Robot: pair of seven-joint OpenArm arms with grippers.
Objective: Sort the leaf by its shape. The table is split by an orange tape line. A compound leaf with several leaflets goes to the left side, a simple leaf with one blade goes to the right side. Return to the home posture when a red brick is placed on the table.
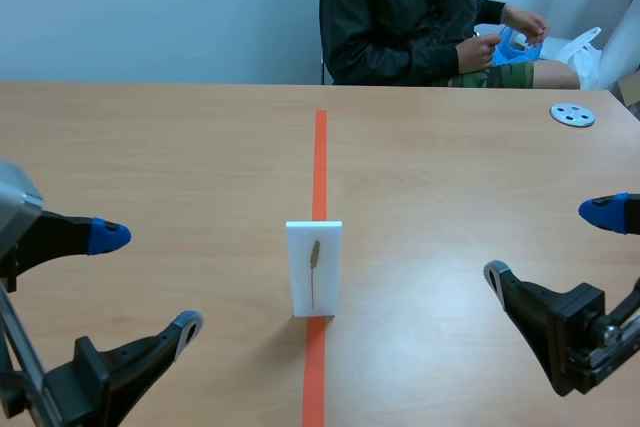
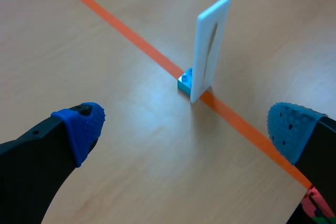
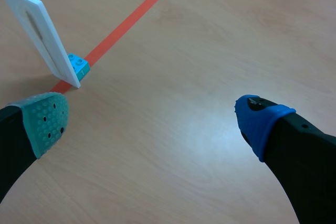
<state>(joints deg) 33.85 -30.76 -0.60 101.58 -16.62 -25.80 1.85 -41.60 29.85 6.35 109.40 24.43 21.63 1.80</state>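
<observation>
White upright plastic card [image 1: 314,292] bearing a slender, seemingly single-blade leaf [image 1: 314,257] is stood on the orange tape line [image 1: 320,152]; left gripper [image 1: 147,280] and right gripper [image 1: 549,242] are spread wide, empty. Card edges should be pinched squarely by the right.

a pale wood-grain table [image 1: 150,167] with a smooth, softly shiny finish carries a matt orange tape line [image 1: 320,147]. the white card [image 1: 327,247] looks like smooth matt plastic, its leaf [image 1: 314,259] dry and dull. the turquoise brick [image 2: 185,81] is glossy plastic. the dotted pads [image 2: 84,129] of the left gripper [image 2: 186,127] look rubbery. the person's dark jacket [image 1: 390,17] is faintly shiny cloth.
</observation>
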